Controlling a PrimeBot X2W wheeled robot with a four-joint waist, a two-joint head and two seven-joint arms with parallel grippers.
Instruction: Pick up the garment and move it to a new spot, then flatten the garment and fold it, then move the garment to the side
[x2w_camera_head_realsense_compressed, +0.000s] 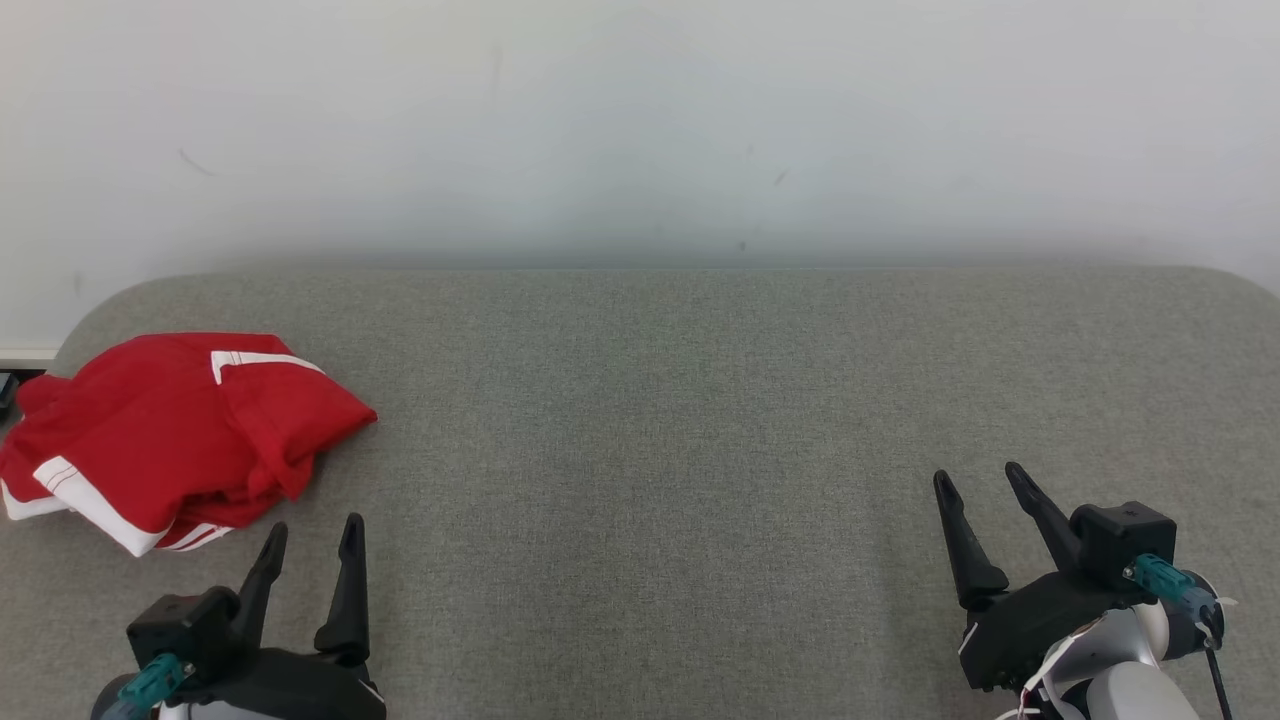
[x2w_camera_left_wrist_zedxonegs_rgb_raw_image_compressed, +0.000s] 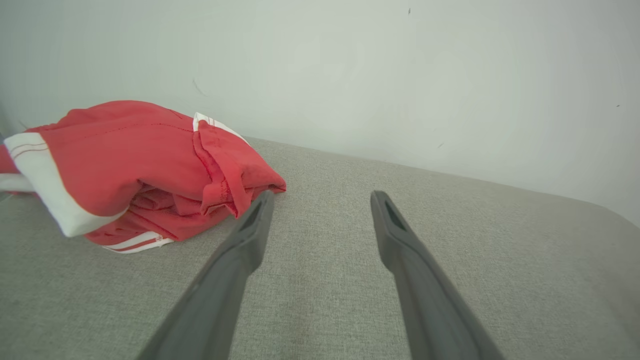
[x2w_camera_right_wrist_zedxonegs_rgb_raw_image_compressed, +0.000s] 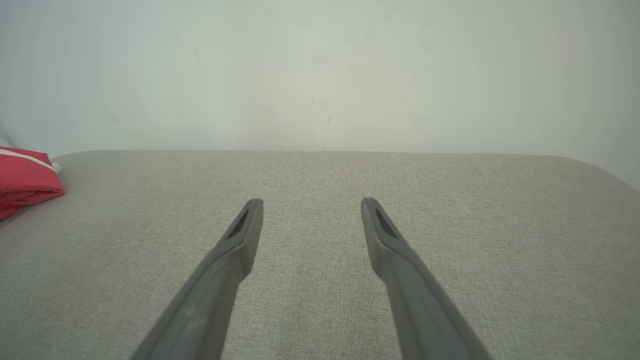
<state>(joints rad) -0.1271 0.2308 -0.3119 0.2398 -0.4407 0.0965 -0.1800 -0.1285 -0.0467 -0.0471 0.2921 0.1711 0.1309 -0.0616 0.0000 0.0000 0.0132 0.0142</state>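
Garment (x2w_camera_head_realsense_compressed: 180, 430), red with white trim: one item, in a crumpled heap.
Red cloth with broad white hem bands carrying thin red stripes. It is bunched and creased, layers lapped over one another, with a white-edged corner showing on top. It lies on the grey fabric surface (x2w_camera_head_realsense_compressed: 640, 400) at 9 o'clock in the head view, reaching that view's left edge.

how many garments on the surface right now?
1. A crumpled red garment with white trim lies at the left edge of the grey fabric surface, just ahead of the left hand. Its folds could hide a second piece.
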